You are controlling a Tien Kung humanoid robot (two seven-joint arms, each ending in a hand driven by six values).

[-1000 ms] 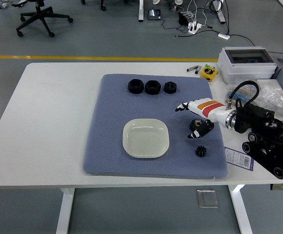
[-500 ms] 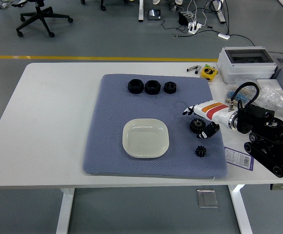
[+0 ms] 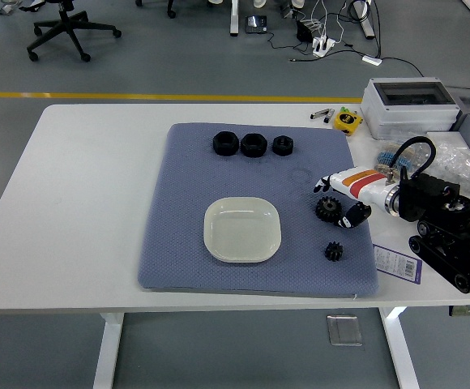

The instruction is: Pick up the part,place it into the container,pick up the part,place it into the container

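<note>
A black gear [image 3: 328, 209] lies on the blue mat [image 3: 186, 211], right of the cream square dish [image 3: 241, 229]. A smaller black gear [image 3: 335, 252] sits near the mat's front right corner. My right hand [image 3: 340, 198] hovers just right of the larger gear, fingers spread above and beside it, holding nothing. Three black nut-like parts [image 3: 252, 144] stand in a row at the mat's far edge. The dish holds nothing.
A grey plastic box [image 3: 413, 108] and a yellow tape measure [image 3: 348, 120] sit at the table's back right. A labelled bag [image 3: 397, 262] lies at the right of the mat. Clear bags [image 3: 462, 166] lie behind my right arm.
My right hand has drawn back to the right, off the larger gear, which stays on the mat beside the dish.
</note>
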